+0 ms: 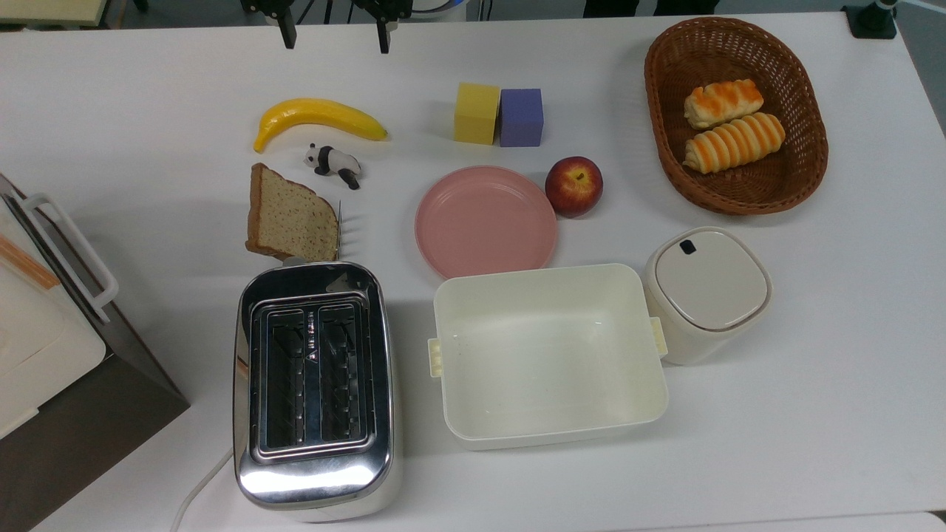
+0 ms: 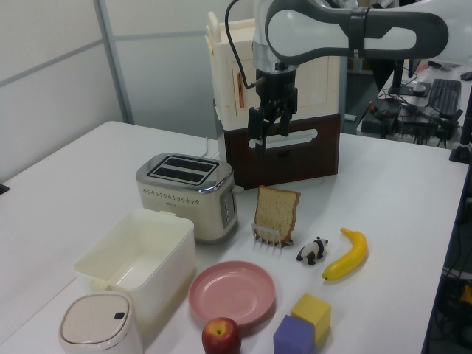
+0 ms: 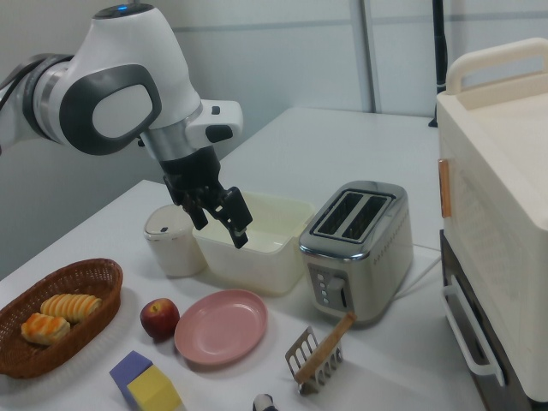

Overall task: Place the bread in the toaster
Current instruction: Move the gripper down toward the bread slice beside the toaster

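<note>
Two striped rolls [image 1: 732,122] fill your basket [image 1: 809,159] beyond the toaster [image 1: 314,384], whose slots sit bare; your hand [image 2: 271,129] hangs open, holding nothing.

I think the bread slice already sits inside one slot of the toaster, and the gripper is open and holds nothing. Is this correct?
Not quite. The bread stands in a small wire rack on the table beside the toaster, whose slots are empty, as the left view shows. The rest holds: the gripper is open and holds nothing.

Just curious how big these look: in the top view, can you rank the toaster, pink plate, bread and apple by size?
Largest to smallest in the top view:
1. toaster
2. plate
3. bread, standing in a rack
4. apple
</note>
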